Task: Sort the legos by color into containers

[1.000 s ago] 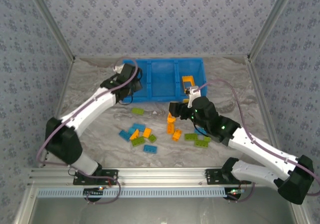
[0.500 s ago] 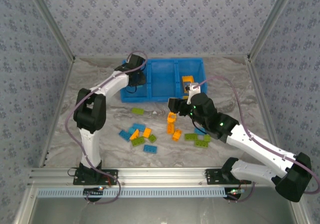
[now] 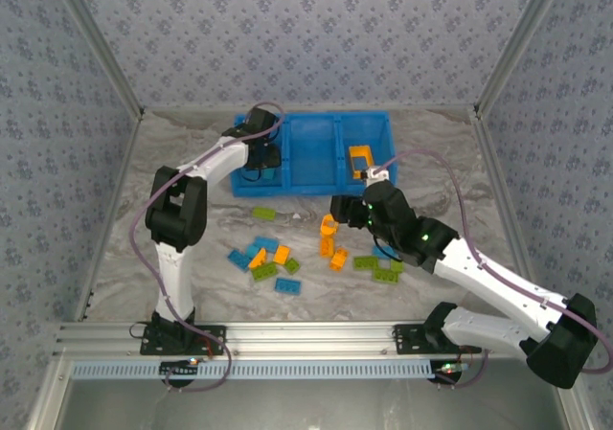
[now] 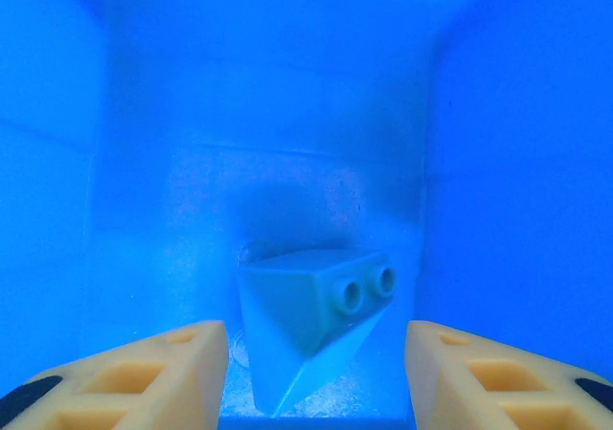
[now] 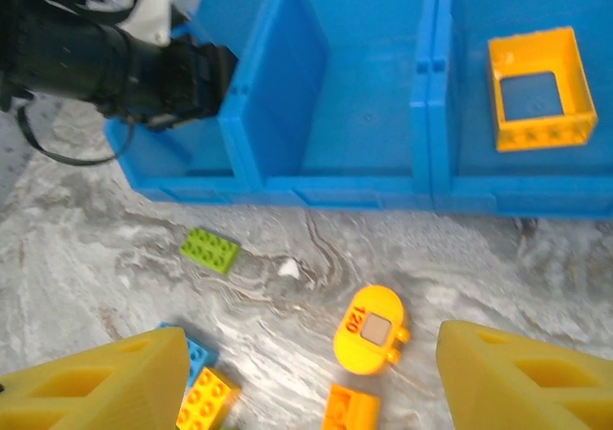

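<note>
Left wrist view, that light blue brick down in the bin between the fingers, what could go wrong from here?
1. The light blue brick is tilted, corner down, in the bin's left compartment, between the fingers of the open left gripper. A careless lift-out could clip it and knock it about.
2. The open right gripper hovers over an orange rounded piece close beside an orange brick. Closing there could catch or shove both.

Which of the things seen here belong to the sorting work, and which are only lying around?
Belong: blue bin; light blue brick in its left compartment; orange frame in its right one; loose bricks on the table.
Only around: marbled table; metal rail; patterned walls.
</note>
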